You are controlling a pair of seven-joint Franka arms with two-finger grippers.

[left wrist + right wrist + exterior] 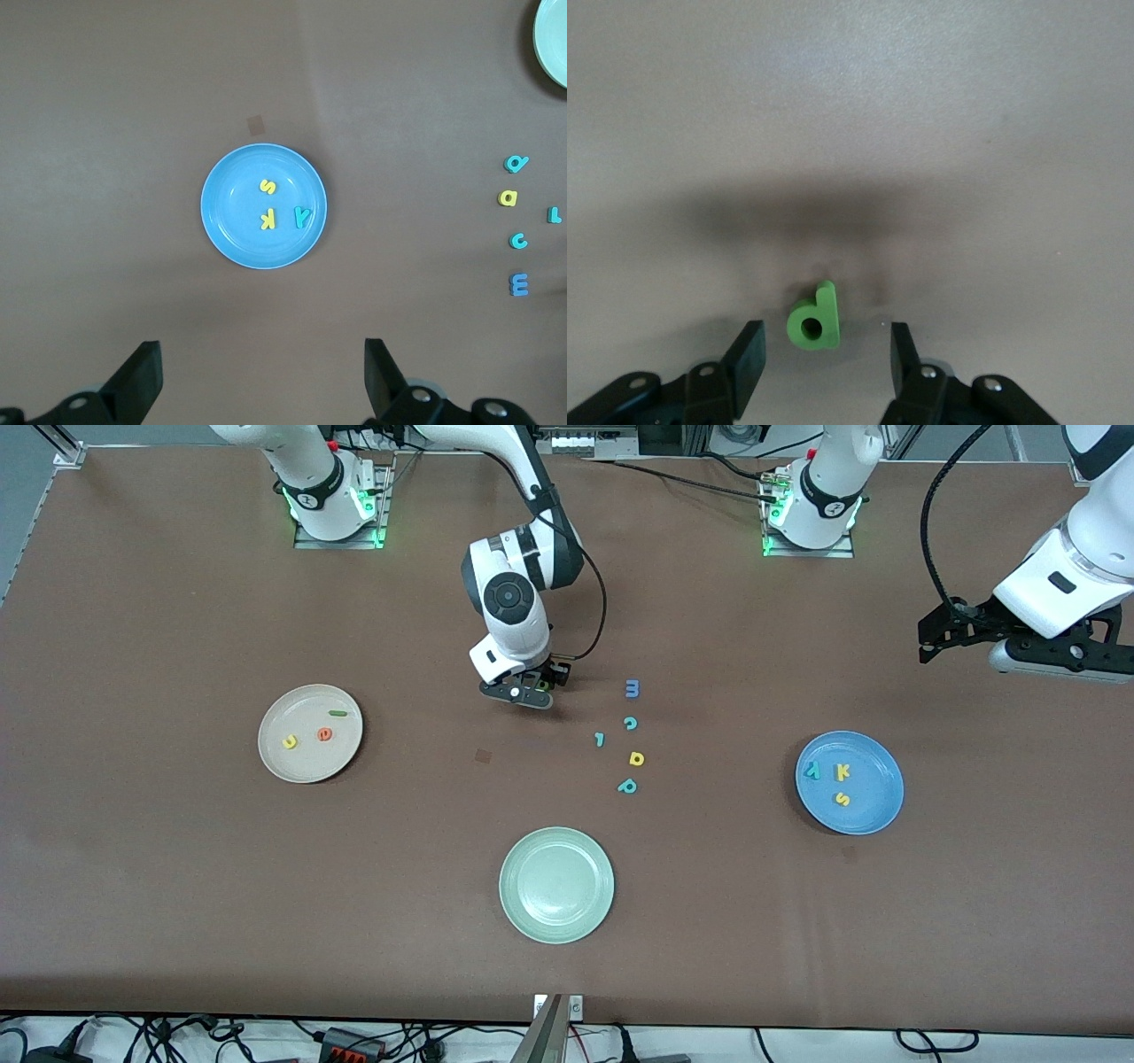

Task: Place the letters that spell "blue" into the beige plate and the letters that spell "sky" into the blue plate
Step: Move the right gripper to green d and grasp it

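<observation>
My right gripper (529, 691) is low over the middle of the table. In the right wrist view the bright green d (813, 317) lies on the cloth between its fingers, with a gap on each side, so the right gripper (826, 341) is open. The beige plate (306, 766) holds the yellow u (290, 741), orange e (325, 734) and green l (337, 713). The blue plate (873, 810) holds the teal y (811, 771), yellow k (842, 771) and yellow s (842, 799). My left gripper (923, 642) waits high up, open and empty (261, 354), looking down on the blue plate (235, 230).
A pale green plate (556, 884) stands nearest the front camera. Loose letters lie between my right gripper and the blue plate: blue m (632, 688), teal c (630, 724), teal l (600, 739), yellow d (636, 758), teal p (627, 786).
</observation>
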